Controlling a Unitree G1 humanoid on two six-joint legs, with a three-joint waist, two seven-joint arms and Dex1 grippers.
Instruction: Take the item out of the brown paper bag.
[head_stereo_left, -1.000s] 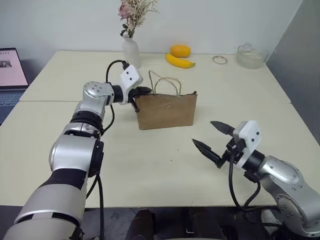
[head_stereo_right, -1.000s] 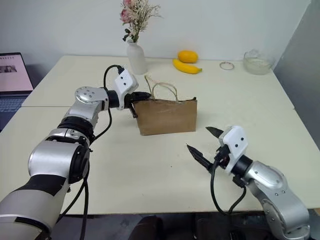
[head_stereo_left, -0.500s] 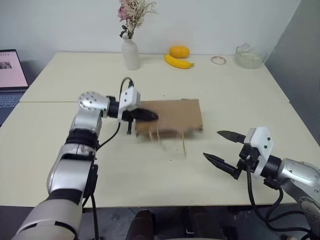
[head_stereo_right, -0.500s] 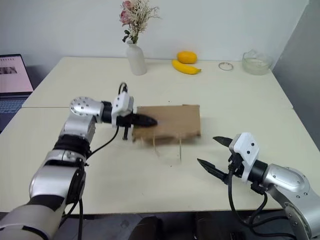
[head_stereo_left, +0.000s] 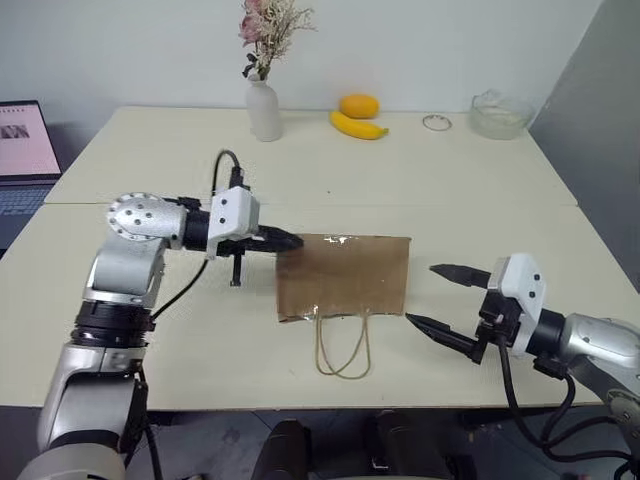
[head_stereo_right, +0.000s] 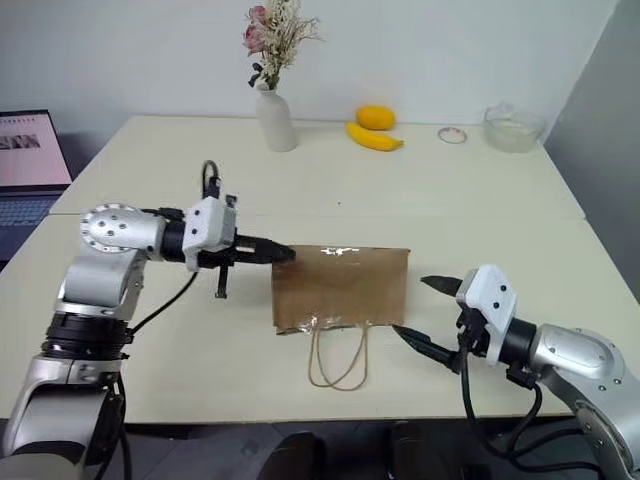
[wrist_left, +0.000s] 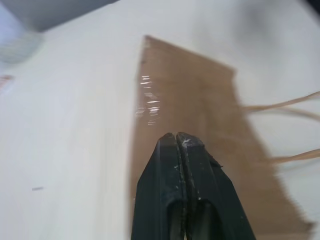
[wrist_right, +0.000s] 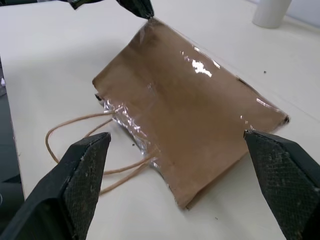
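My left gripper, fingers pressed together, has its tip at the far left corner of the bag, which lies flat on the table with handles toward me, while my right gripper gapes wide just beside its right edge.

one brown paper bag, one banana, one vase

Left hand over flattened bag

Left hand fingers pressed together, tips over the brown paper bag, which lies flat on the pale table; contact unclear. Two paper handles stick out from the bag's near edge.
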